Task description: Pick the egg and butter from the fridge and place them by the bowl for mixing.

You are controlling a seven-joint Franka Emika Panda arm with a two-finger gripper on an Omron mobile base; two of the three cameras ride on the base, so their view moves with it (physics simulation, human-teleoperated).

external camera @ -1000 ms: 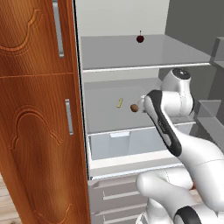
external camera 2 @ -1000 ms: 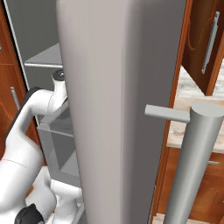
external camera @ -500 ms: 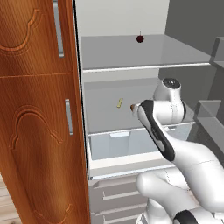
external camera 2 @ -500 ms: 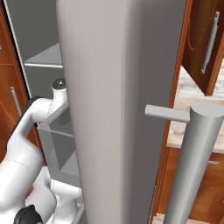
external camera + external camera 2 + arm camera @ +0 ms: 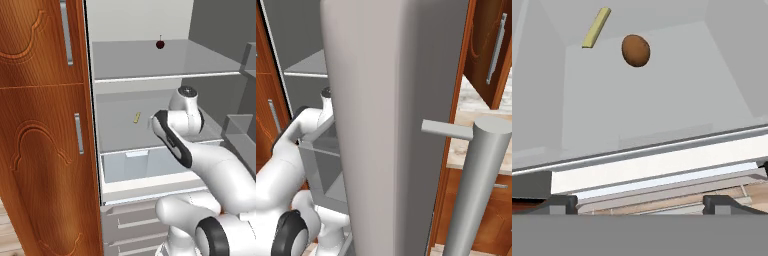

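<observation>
My end effector (image 5: 640, 204) is spread wide and holds nothing, and the brown egg (image 5: 635, 50) sits on the fridge shelf (image 5: 657, 107) straight ahead of it, deeper in, with the thin butter (image 5: 596, 27) stick just beyond, slanting off to one side.

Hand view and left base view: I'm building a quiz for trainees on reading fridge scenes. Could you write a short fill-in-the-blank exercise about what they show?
1. In the hand view, the brown egg lies on a fridge shelf beside the pale-yellow ____.
2. The gripper has its jaws ____, holding nothing.
3. On the fridge's upper shelf sits a single dark red ____.
4. Left of the fridge stands a carved brown wooden ____.

Missing words: butter; open; fruit; cabinet
</observation>
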